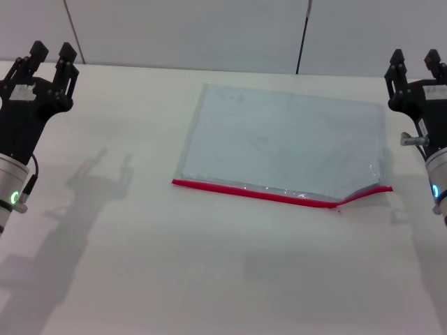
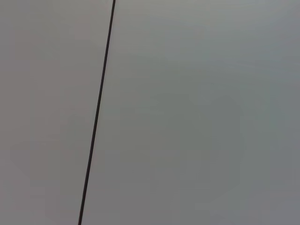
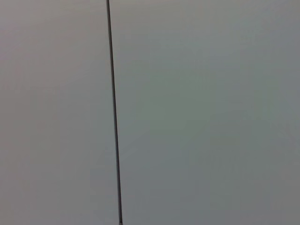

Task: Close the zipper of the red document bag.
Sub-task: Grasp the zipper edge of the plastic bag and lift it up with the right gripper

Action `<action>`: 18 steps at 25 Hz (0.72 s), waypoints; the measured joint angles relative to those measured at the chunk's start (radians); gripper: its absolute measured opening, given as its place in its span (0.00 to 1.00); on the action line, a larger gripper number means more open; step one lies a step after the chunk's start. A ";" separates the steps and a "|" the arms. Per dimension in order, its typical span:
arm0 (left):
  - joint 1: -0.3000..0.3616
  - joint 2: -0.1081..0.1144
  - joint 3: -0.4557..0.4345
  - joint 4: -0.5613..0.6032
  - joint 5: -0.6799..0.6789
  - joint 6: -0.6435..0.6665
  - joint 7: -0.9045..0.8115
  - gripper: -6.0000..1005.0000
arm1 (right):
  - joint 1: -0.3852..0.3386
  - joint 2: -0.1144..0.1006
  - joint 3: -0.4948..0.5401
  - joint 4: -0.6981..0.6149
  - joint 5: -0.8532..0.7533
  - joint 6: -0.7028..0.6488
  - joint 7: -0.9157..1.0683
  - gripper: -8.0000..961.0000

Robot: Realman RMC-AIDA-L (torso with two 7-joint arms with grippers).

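Note:
The red document bag (image 1: pixel 279 143) lies flat on the white table, right of centre, a translucent pale blue-grey pouch. Its zipper (image 1: pixel 258 193) is a thin red strip along the near long edge; toward the right end (image 1: pixel 367 193) the strip kinks upward and the edge gapes. My left gripper (image 1: pixel 49 52) is raised at the far left, open, holding nothing. My right gripper (image 1: pixel 415 59) is raised at the far right, open, just beyond the bag's right edge. Both wrist views show only a plain grey wall with a dark seam.
The white table (image 1: pixel 174 272) stretches wide in front of the bag. A wall with dark vertical seams (image 1: pixel 303 35) stands behind the table's far edge. Shadows of the left arm fall on the tabletop at the left.

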 joint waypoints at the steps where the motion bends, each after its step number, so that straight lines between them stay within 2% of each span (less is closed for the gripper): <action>1: 0.000 0.000 0.000 0.000 0.000 0.000 0.000 0.48 | 0.000 0.000 0.000 0.004 -0.002 0.000 0.000 0.57; 11: -0.002 0.000 0.000 0.000 0.000 -0.009 0.000 0.48 | 0.002 -0.001 0.000 -0.005 0.001 -0.016 0.000 0.56; 18: 0.003 0.002 0.000 0.000 0.000 -0.011 0.000 0.48 | 0.007 -0.013 0.038 -0.064 0.000 -0.140 0.001 0.55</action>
